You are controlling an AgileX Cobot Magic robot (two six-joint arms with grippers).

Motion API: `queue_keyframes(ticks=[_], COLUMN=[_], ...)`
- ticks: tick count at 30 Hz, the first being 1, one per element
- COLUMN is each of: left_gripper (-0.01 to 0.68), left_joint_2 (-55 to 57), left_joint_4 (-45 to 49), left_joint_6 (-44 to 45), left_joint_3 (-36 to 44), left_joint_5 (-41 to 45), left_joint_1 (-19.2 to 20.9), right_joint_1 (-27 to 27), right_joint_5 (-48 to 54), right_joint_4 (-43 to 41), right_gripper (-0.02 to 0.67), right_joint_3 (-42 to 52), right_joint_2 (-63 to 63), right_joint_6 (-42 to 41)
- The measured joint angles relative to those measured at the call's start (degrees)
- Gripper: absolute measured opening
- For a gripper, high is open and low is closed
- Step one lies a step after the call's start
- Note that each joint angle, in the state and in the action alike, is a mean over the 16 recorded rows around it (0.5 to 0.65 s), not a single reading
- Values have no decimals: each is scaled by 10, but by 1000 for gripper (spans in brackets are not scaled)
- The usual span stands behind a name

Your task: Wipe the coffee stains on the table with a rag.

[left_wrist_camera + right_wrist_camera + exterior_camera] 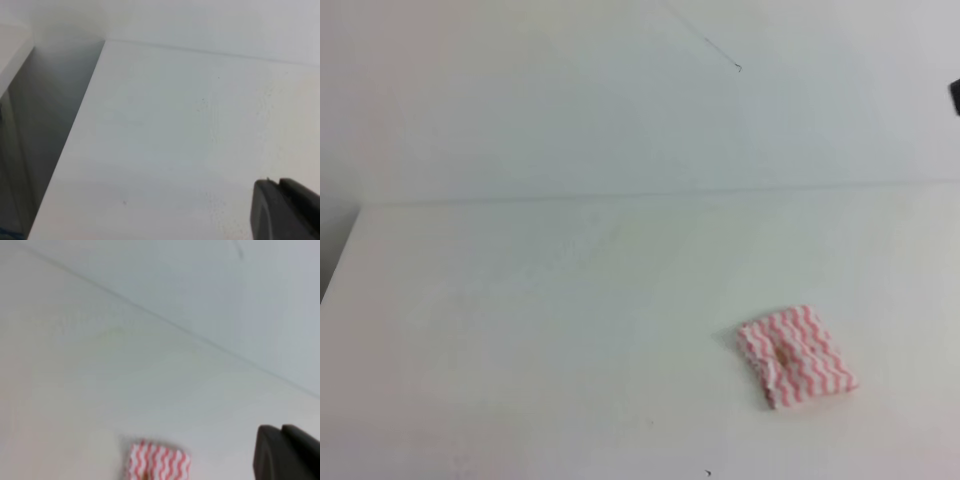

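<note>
Exterior high view showed the table (520, 330) bare at left, with the rag (796, 356) lying flat at near right, a small amber mark at its centre. No coffee stain could be seen on the tabletop, so the wiping looked done or nearly so; any next move would call for regrasping the cloth. Neither arm touched it. Both wrist views cut off their grippers: the left gripper (286, 210) and right gripper (286, 454) showed only dark finger bodies pressed together, apparently clenched on nothing.
</note>
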Motion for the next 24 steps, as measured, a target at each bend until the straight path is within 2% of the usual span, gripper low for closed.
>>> queue_keyframes(ticks=[5, 16, 20, 24], left_gripper=[0, 0, 0, 0], left_joint_2=[1, 2, 2, 1], left_joint_4=[0, 1, 1, 1], left_joint_6=[0, 0, 0, 0], left_joint_3=[-2, -3, -3, -2], left_joint_5=[1, 1, 1, 1], left_joint_1=[0, 0, 0, 0], right_joint_1=[0, 0, 0, 0], right_joint_5=[-67, -257, -301, -320], right_joint_4=[-2, -12, -21, -30], right_gripper=[3, 1, 1, 1], right_joint_3=[119, 469, 544, 580], right_joint_2=[-162, -513, -599, -648], right_joint_6=[12, 32, 33, 33])
